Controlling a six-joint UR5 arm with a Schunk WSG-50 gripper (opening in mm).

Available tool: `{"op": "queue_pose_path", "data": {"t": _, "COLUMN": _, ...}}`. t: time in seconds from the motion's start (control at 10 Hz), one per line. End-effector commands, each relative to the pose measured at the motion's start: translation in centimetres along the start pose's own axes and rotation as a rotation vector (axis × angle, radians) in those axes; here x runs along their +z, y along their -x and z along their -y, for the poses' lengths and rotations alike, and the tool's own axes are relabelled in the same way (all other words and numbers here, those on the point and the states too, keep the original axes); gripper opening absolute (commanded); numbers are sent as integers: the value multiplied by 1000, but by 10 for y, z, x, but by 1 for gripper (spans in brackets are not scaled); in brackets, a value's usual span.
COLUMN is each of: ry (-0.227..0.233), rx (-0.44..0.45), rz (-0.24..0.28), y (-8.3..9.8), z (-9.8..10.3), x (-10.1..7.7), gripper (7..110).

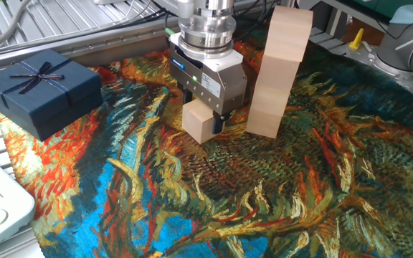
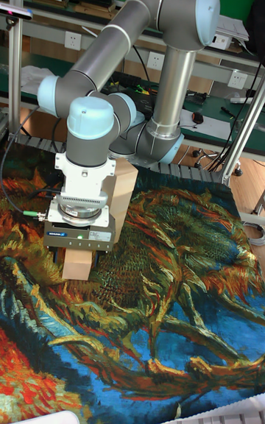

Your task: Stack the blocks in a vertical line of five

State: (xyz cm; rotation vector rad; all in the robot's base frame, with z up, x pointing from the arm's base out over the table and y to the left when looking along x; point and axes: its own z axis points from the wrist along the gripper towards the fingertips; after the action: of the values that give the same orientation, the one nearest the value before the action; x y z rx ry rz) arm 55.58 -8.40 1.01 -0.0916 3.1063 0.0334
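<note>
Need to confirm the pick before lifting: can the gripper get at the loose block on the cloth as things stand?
Probably yes. The gripper is already down over the loose block, a finger on each side, and the stack stands apart to one side. Whether the fingers are clamped tight cannot be told.
</note>
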Motion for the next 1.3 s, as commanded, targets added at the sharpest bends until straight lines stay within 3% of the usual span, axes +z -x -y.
{"op": "queue_pose_path", "data": {"t": 0.0, "ry": 16, "rx": 27, "rz": 8, "y": 2, "z": -3, "x": -1, "gripper": 44}}
{"op": "queue_pose_path", "data": {"t": 1.0, "ry": 9, "rx": 57, "rz": 7, "y": 3, "z": -1, "x": -2, "gripper": 44}}
{"op": "queue_pose_path", "data": {"t": 1.1, "ry": 9, "rx": 57, "rz": 7, "y": 3, "z": -1, "x": -2, "gripper": 22}}
{"op": "queue_pose_path", "data": {"t": 1.2, "ry": 6, "rx": 60, "rz": 2, "y": 2, "z": -1, "x": -2, "gripper": 22}}
